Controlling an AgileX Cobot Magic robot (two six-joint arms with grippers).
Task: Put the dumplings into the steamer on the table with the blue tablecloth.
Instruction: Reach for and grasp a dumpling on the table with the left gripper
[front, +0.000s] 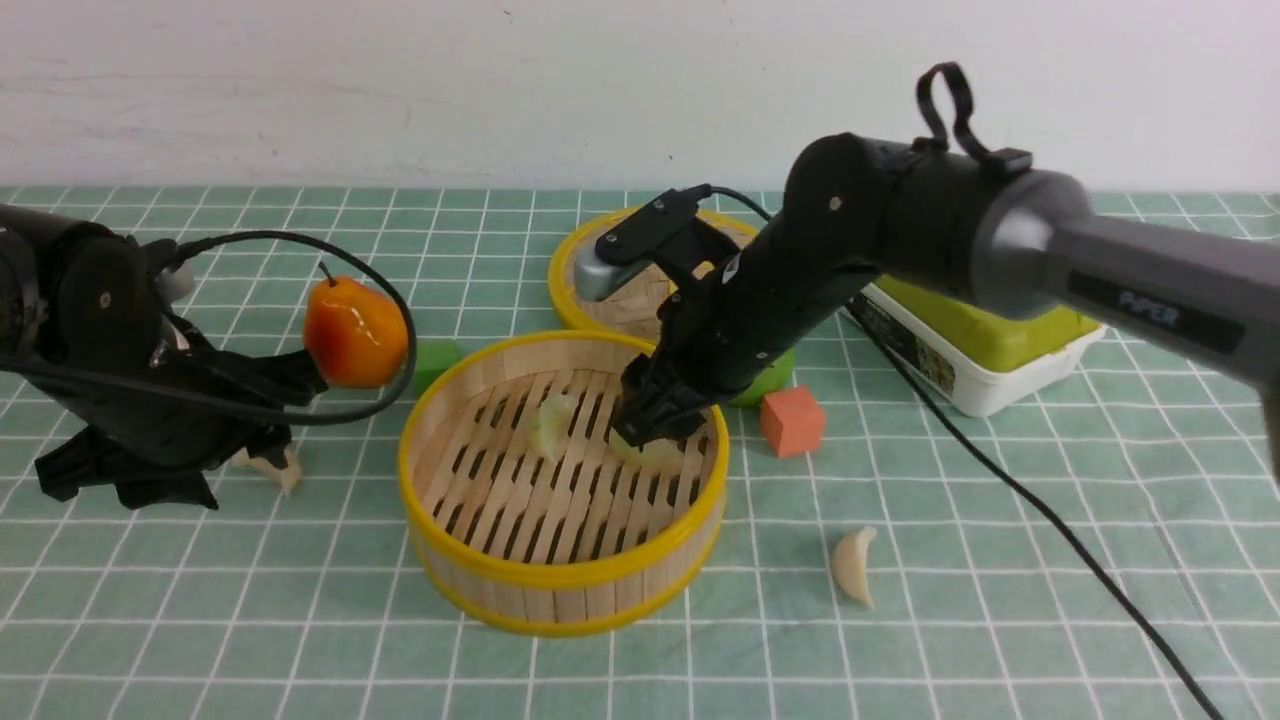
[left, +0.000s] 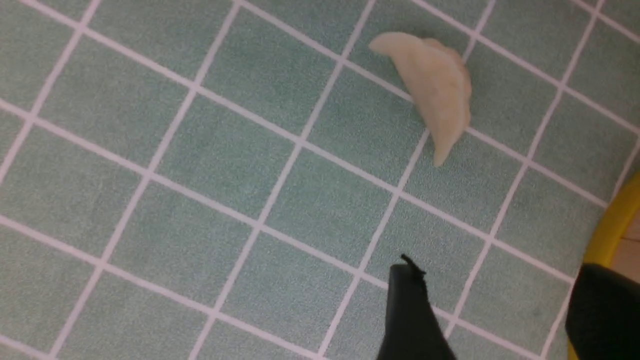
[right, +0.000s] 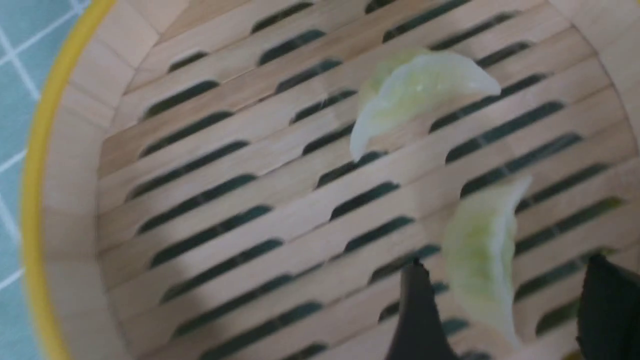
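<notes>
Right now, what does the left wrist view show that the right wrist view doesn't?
Only the left wrist view: a cream dumpling lying on the cloth beside the steamer. Only the right wrist view: two green dumplings on the steamer's slatted floor. Both: the steamer's yellow rim, cloth, and an open gripper, the left gripper in the first, the right gripper in the second.

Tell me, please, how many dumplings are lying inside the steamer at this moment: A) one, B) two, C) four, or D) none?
B: two pale green dumplings lie on the slatted floor of the steamer, and the two whitish dumplings are outside it on the cloth.
</notes>
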